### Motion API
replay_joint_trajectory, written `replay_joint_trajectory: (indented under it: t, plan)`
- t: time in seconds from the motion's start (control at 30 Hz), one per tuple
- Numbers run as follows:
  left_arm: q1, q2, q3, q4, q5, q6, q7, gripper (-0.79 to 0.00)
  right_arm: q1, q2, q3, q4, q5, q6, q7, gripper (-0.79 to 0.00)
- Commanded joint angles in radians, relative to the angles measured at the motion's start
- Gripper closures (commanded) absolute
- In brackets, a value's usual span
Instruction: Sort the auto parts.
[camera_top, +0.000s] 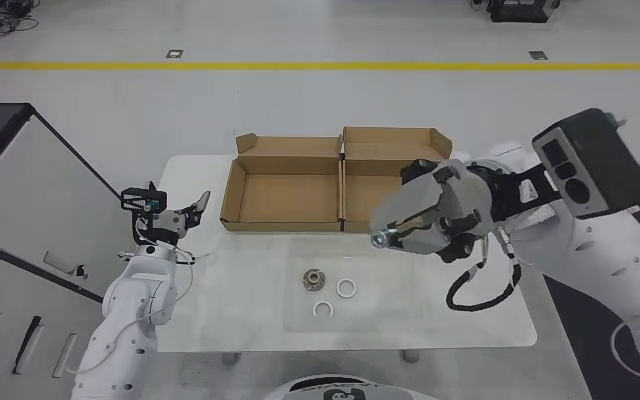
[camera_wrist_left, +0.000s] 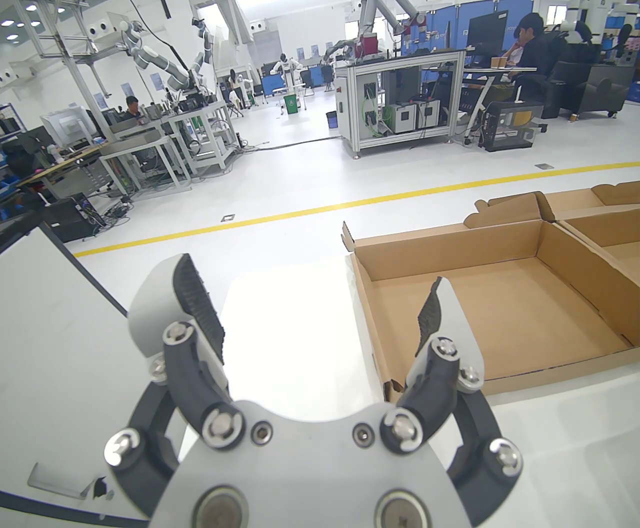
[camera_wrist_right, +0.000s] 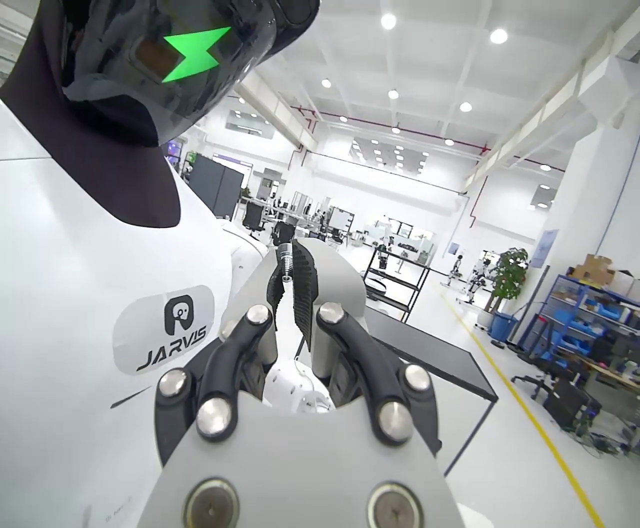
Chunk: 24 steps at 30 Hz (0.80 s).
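Right hand (camera_wrist_right: 289, 257) pinches a small metal fitting (camera_wrist_right: 285, 267).

The white table (camera_top: 250, 320) carries two open cardboard boxes touching side by side: the left box (camera_top: 285, 198) at about 11 o'clock from the table's middle, the right box (camera_top: 362, 190) at about 1 o'clock. A round metal part (camera_top: 314, 279) lies at 7 o'clock. The first white ring (camera_top: 346, 288) lies at 6 o'clock, just beside it, and the second white ring (camera_top: 324, 309) lies nearer the front edge.

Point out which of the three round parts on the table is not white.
The grey metal hub, the one lying closest to the cardboard boxes; the other two are plain white rings.
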Motion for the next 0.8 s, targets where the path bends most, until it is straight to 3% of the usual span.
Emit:
replay_joint_trajectory:
  t: [0.0, 0.3, 0.77]
  plan:
    - [0.000, 0.000, 0.000, 0.000, 0.000, 0.000, 0.000, -0.785, -0.010, -0.002, 0.010, -0.004, 0.033, -0.004, 0.020, 0.000]
    - [0.000, 0.000, 0.000, 0.000, 0.000, 0.000, 0.000, -0.785, -0.054, -0.042, 0.037, -0.040, 0.121, -0.032, -0.062, 0.000]
    - [0.000, 0.000, 0.000, 0.000, 0.000, 0.000, 0.000, -0.785, -0.101, -0.128, 0.033, -0.052, 0.132, -0.032, -0.180, 0.000]
